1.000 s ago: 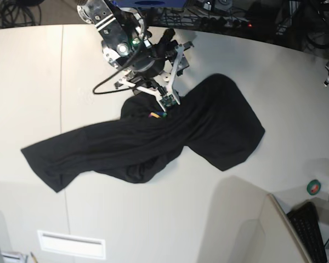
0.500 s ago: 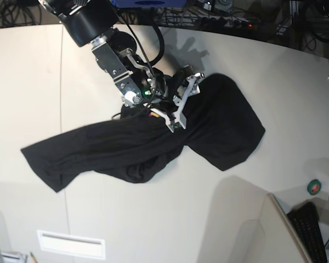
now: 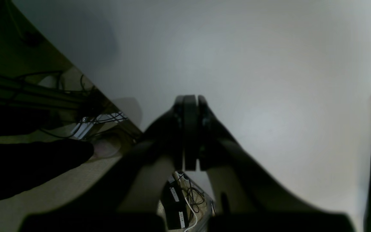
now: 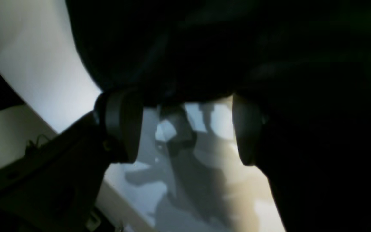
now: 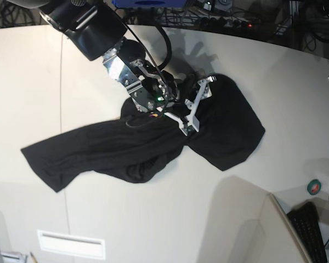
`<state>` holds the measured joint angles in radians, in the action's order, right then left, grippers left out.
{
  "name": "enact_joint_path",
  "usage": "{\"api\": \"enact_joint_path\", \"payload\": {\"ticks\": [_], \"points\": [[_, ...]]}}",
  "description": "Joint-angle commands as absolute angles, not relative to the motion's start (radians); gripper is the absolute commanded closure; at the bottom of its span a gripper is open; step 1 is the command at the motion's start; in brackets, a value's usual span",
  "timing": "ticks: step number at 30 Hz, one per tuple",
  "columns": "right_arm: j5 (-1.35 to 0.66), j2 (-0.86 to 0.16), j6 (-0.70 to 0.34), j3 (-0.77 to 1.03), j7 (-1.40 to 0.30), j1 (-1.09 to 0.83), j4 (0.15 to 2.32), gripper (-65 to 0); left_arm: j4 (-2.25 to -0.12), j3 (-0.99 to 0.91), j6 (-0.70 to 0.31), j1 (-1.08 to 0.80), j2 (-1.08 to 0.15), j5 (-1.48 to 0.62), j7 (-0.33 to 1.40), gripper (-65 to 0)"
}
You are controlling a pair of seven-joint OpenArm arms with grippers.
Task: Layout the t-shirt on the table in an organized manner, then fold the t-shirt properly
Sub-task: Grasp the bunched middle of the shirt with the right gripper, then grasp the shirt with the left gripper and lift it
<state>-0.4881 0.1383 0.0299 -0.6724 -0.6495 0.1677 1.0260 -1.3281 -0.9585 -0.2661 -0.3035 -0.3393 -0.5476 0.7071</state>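
Note:
The black t-shirt lies crumpled in a long band across the off-white table, its wider lump at the right. My right gripper hangs low over the shirt's upper middle with its white fingers spread open. In the right wrist view the two pads stand wide apart with dark t-shirt cloth just beyond them and nothing between them. My left gripper is shut and empty, held over bare table near its edge. A small coloured print shows on the shirt.
A small white rectangular plate lies near the front left. A green tape roll, a keyboard and a pale panel sit at the front right. Cables run behind the table's curved far edge.
My right arm has swung down and to the right, from the shirt's upper edge onto its middle. Its jaws have spread a little wider. The shirt has barely shifted.

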Motion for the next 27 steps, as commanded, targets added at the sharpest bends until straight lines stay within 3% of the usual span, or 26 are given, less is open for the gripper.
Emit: {"api": "enact_joint_path", "payload": {"ticks": [1, 5, 9, 15, 16, 18, 21, 23, 27], "points": [[-0.483, 0.147, 0.033, -0.685, -0.651, 0.189, 1.021, -41.6, -1.343, -0.964, -0.269, -0.305, -0.363, -0.555, 0.688, 0.0], [-0.483, 0.131, 0.110, -0.762, -0.684, 0.191, 1.115, -40.4, -1.386, -0.849, -0.269, -0.314, -0.363, -0.555, 0.688, 0.0], [-0.479, 0.028, 0.153, -0.786, -0.774, 0.111, 1.426, -37.4, -1.481, -0.654, -0.269, -0.331, -0.329, -0.555, 0.688, 0.0], [-0.478, -0.117, 0.153, -0.636, -0.872, -0.015, 1.831, -37.4, -1.600, -0.423, -0.266, -0.340, -0.291, -0.498, 0.690, 0.0], [-0.478, -0.136, 0.153, -0.584, -0.877, -0.035, 1.871, -37.4, -1.609, -0.401, -0.266, -0.341, -0.274, -0.486, 0.693, -8.9], [-0.478, -0.163, 0.153, -0.479, -0.877, -0.070, 1.922, -37.4, -1.612, -0.398, -0.266, -0.358, -0.243, -0.498, 0.693, -33.9], [-0.481, -0.202, 0.153, -0.380, -0.875, -0.097, 1.939, -37.5, -1.606, -0.387, -0.266, -0.374, -0.220, -0.535, 0.693, -57.3], [-0.481, -0.219, 0.153, -0.338, -0.875, -0.108, 1.939, -37.5, -1.583, -0.377, -0.266, -0.367, -0.208, -0.556, 0.693, -63.8], [-0.481, -0.231, 0.150, -0.300, -0.871, -0.127, 1.939, -37.5, -1.489, -0.311, -0.266, -0.308, -0.205, -0.556, 0.693, -60.4]]}}
